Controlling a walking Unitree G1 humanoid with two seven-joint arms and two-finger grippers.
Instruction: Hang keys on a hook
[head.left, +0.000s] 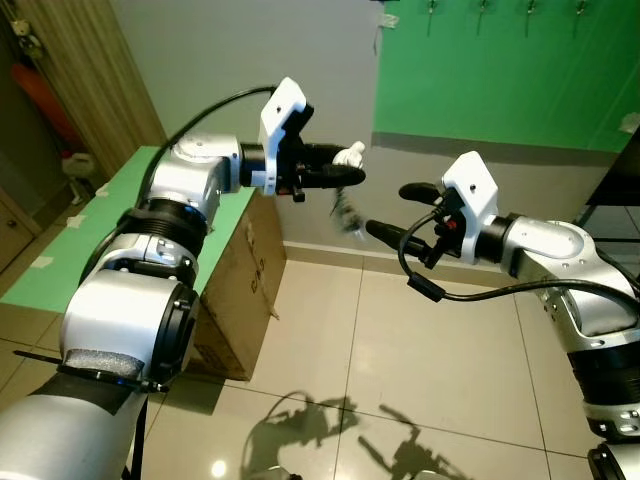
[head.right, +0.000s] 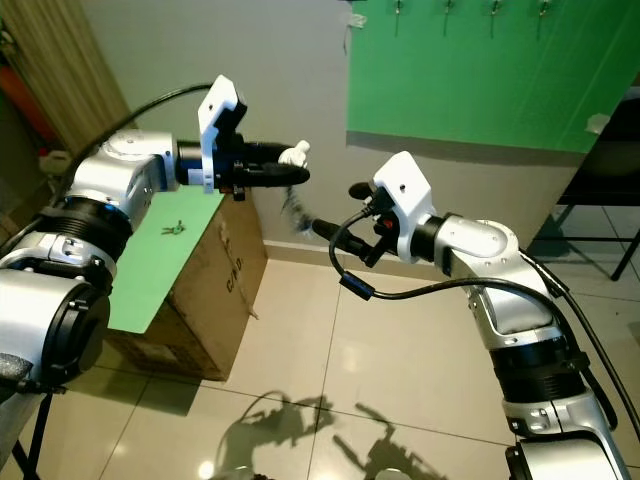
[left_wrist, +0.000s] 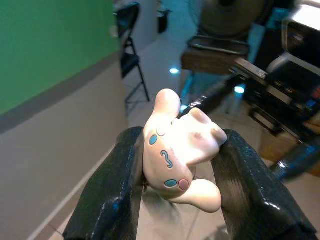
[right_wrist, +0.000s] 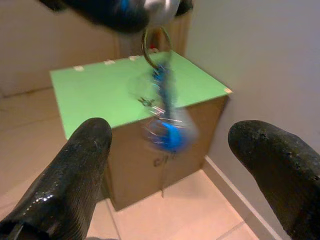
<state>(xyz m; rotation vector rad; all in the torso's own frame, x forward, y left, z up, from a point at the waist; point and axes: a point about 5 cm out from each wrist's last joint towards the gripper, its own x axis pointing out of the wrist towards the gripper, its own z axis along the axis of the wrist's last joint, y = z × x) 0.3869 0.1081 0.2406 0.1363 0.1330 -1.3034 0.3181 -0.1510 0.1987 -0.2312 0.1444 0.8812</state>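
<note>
Two grippers were up in front of the wall at this point, so going left to right: a cardboard box (head.left: 240, 290) with a green top was seen at the far left, a small bunch of something left lying on that top in the right eye view, too small to make out. Next, the left gripper (head.left: 345, 165) was held out level, and its jaws were clamped on a white cartoon-dog charm (left_wrist: 180, 150). From the charm the keys (head.left: 347, 215) were dangling below on a ring, blurred, so they were probably swinging. In the right wrist view they showed as a blue-and-silver smear hanging in mid-air.

Just beside the keys, on their right, the right gripper (head.left: 395, 210) was pointed at them with its jaws spread wide and nothing held. The keys weren't touched by it, as far as could be told.

Further right and well above, a green panel (head.left: 500, 80) was fixed to the wall, with a row of hooks (head.left: 480, 12) along its top edge.

So the step in hand was judged to be a carry, maybe a handover setup. Hanging wasn't done yet. For the next move, the ring would need to be steadied, raised well up, and slipped over one hook, which looked fiddly with that swinging.
</note>
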